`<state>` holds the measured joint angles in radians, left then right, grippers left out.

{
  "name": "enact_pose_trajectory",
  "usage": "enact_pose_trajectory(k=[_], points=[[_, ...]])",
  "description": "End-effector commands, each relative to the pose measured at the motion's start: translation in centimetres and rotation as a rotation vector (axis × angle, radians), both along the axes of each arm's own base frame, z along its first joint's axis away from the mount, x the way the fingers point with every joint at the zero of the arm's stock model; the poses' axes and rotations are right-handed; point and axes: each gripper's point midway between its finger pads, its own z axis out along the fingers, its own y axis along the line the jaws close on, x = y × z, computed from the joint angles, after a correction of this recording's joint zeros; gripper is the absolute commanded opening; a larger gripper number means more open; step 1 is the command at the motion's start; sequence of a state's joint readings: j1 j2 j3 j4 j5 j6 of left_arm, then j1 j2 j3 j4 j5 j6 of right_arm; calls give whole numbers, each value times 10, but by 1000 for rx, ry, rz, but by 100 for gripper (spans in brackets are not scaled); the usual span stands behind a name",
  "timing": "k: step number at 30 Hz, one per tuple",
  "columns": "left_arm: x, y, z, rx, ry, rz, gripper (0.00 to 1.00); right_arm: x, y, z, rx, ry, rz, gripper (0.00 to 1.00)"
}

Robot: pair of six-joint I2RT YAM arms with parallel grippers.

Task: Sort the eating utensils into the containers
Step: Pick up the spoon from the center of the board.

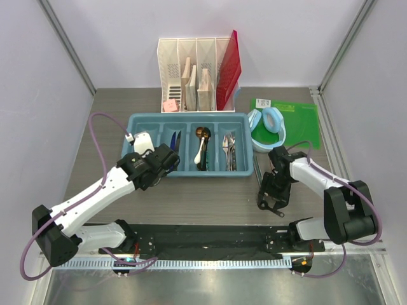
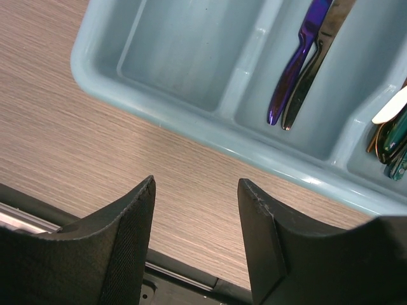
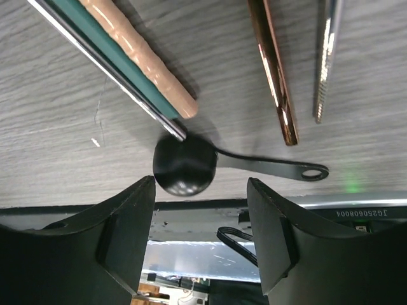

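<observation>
The light blue cutlery tray lies mid-table. Blue and dark knives lie in its second compartment, spoons in the third, silver forks in the fourth. My left gripper is open and empty over the table at the tray's front left corner; the knives show in its wrist view. My right gripper is open and empty just above a black spoon lying on the table. Beside it lie a peach, teal and silver bundle of chopsticks, a copper one and a silver one.
A white slotted file organizer with a red folder stands behind the tray. Light blue headphones and a green sheet lie at the back right. A black strip runs along the near edge.
</observation>
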<state>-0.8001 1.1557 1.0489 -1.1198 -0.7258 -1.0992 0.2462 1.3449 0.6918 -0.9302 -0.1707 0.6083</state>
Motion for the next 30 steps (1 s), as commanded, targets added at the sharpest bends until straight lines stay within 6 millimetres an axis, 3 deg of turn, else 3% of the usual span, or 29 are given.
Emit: enact_pose_trajectory(k=[1,7,10,14,19,30], points=[[-2,10,4,8,-26,28,55,15,6,-1,-6,-32,-9,64],[-6,16,4,5,-38,36,55,17,11,-6,-4,-12,-1,58],[-7,18,3,7,-40,37,56,14,12,-8,-9,-5,-2,45],[-8,19,3,10,-41,41,56,11,11,-5,-11,-8,-10,17],[-8,19,-1,4,-42,41,56,10,16,6,7,-5,2,2],[-1,17,1,4,-57,44,56,24,57,93,174,-111,124,1]])
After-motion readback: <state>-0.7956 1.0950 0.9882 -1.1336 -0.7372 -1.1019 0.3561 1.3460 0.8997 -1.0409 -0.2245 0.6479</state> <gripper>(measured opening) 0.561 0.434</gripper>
